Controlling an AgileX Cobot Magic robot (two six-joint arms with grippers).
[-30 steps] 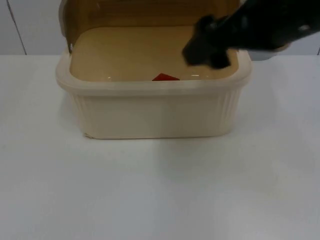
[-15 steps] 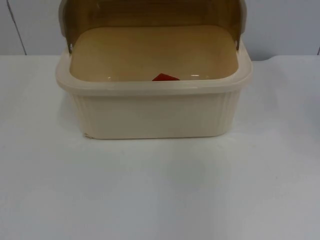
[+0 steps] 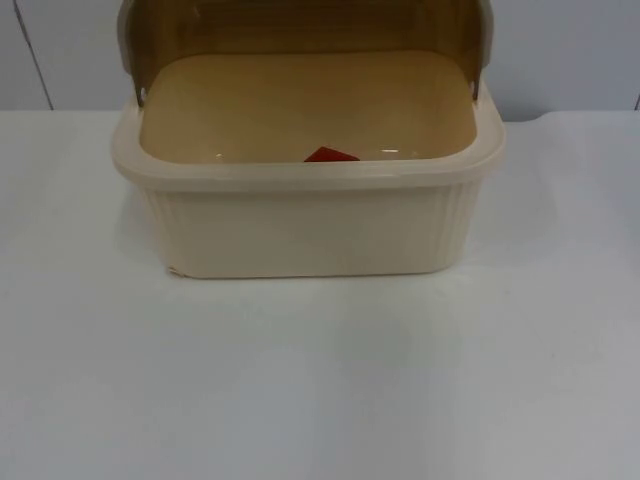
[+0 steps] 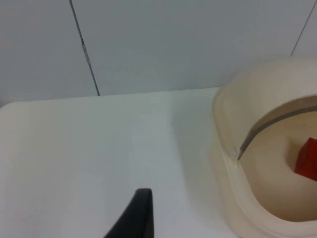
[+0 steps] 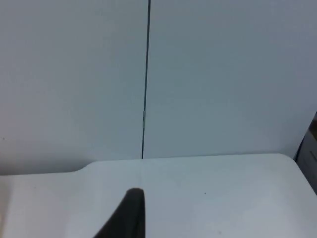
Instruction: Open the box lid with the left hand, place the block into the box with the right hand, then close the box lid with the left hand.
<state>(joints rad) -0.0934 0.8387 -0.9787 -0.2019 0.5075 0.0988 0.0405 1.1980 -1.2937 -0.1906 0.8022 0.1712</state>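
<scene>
White table [image 3: 320,380] is spread beneath the cream box [image 3: 305,225], set at 12 o'clock with its lid [image 3: 300,25] raised. The red block [image 3: 330,154] is seen inside. Left gripper [image 4: 133,218] and right gripper [image 5: 126,215] are parked apart; jaw states cannot be told.

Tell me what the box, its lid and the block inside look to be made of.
Box: likely cream moulded plastic, semi-gloss, with ribbed walls and a rounded rim. Lid: apparently tinted, see-through brownish plastic, standing open. Block: opaque red with sharp edges, plastic or painted wood; I can't tell which.
</scene>
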